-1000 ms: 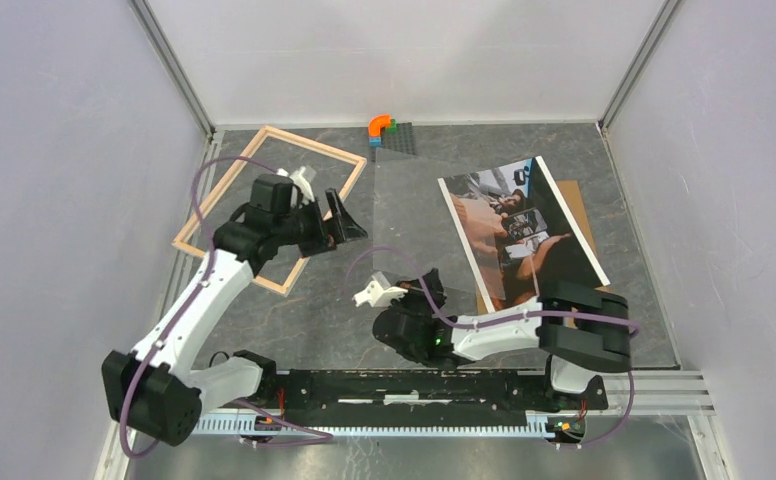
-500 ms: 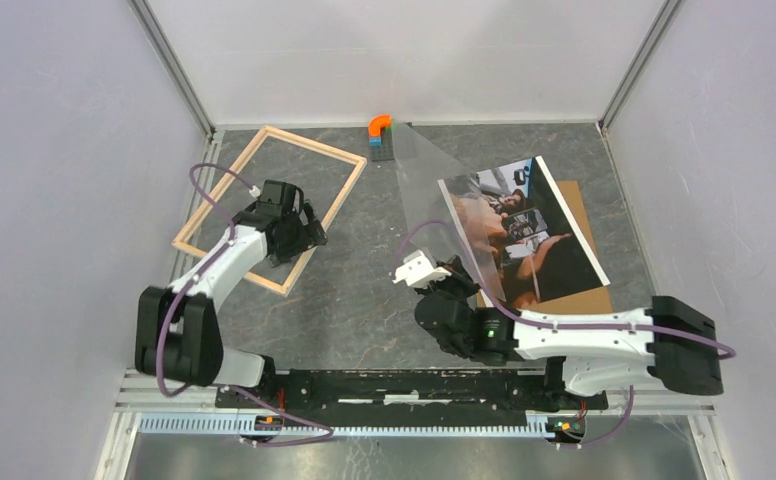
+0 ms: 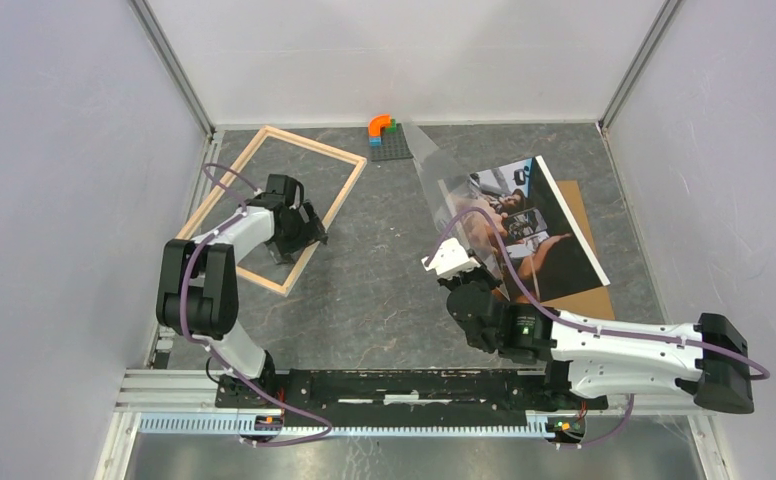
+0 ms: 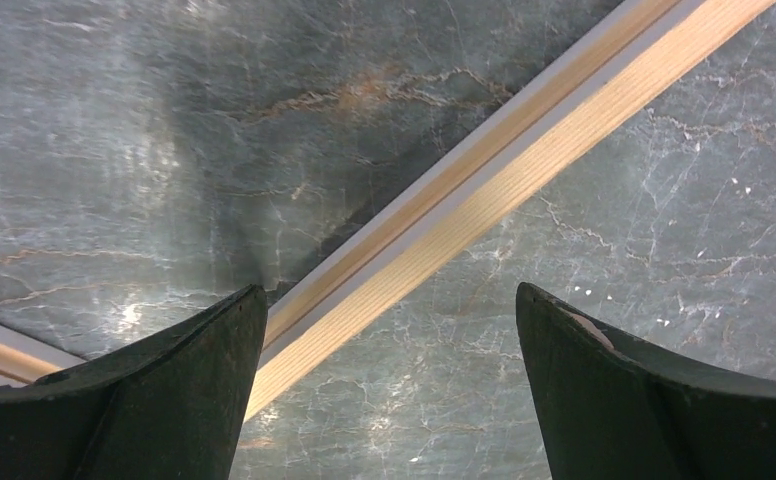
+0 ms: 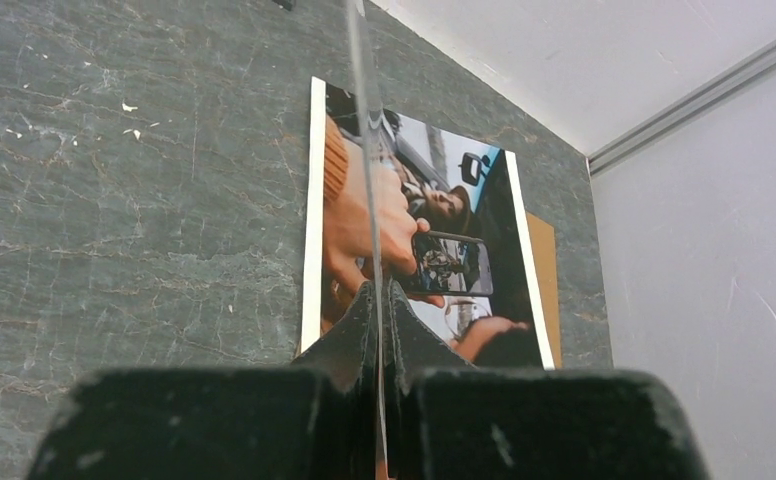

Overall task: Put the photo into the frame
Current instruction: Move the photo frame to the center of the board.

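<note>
Moved: clear flat plastic sheet (image 3: 436, 165) has swung rightward.
Pale wooden rectangular frame (image 3: 314, 146): flat, far left of grey marbled table (image 3: 384, 260).
Left gripper (image 4: 389, 300): wide open, empty, over a frame rail.
Right gripper (image 5: 376, 300): clamped on the sheet's edge.
Glossy rectangular photo of people (image 3: 539, 220): flat on brown board (image 3: 589, 295), right side.

Grey marble table (image 3: 384, 270) carries frame (image 3: 314, 144), backing board (image 3: 574, 300) and toy bricks (image 3: 382, 128).

Top view looks down from the near edge; left wrist close over the frame (image 4: 469, 205) — right wrist faces far-right corner, sharing the photo (image 5: 444, 265).
</note>
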Tool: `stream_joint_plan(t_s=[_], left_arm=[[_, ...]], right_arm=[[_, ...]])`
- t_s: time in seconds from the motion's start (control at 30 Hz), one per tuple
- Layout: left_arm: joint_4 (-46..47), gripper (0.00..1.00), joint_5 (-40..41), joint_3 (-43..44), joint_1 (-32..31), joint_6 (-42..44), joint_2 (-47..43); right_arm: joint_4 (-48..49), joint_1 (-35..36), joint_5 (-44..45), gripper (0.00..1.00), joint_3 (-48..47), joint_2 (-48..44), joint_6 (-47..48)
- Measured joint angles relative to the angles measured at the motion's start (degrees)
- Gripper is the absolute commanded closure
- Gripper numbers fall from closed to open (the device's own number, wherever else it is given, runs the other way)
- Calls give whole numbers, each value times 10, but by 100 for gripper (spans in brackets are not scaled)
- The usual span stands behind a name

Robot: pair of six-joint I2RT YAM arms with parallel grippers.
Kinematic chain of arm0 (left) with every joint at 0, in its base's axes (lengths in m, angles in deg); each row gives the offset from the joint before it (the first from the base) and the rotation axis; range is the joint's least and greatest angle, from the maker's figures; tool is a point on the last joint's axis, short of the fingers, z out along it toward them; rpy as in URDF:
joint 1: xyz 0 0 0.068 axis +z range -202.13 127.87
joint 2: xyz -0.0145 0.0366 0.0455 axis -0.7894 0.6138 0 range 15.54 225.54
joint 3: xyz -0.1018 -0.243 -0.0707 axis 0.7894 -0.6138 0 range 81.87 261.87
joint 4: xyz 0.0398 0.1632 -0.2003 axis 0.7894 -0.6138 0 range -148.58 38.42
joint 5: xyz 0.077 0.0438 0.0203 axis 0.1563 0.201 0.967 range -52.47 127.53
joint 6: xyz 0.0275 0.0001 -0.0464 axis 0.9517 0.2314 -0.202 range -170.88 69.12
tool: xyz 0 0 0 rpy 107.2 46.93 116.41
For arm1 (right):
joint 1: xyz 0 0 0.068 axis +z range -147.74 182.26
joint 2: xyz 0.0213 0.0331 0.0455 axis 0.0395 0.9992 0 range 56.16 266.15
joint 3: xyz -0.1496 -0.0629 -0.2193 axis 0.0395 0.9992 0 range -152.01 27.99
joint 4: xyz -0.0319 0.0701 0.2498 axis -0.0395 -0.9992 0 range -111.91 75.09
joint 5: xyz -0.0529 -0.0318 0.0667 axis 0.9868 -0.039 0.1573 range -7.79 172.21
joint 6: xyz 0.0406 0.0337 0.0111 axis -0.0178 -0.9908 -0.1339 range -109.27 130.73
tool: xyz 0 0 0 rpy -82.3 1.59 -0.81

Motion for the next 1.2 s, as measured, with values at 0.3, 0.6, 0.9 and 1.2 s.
stream_joint_plan(t_s=[0.3,0.6,0.9,1.2], left_arm=[[47,0,-64,-44,-1,-9,-19],[109,0,-131,-148,-86,-95,-106],[176,0,-144,-169,-205,-217,-108],[260,0,-175,-99,-290,-291,2]], right_arm=[[-13,-11,-5,100,0,-43,-1],[-30,-30,-9,100,0,-75,-4],[-54,-61,-31,100,-16,-78,-33],[-69,-75,-35,100,-34,-78,-42]])
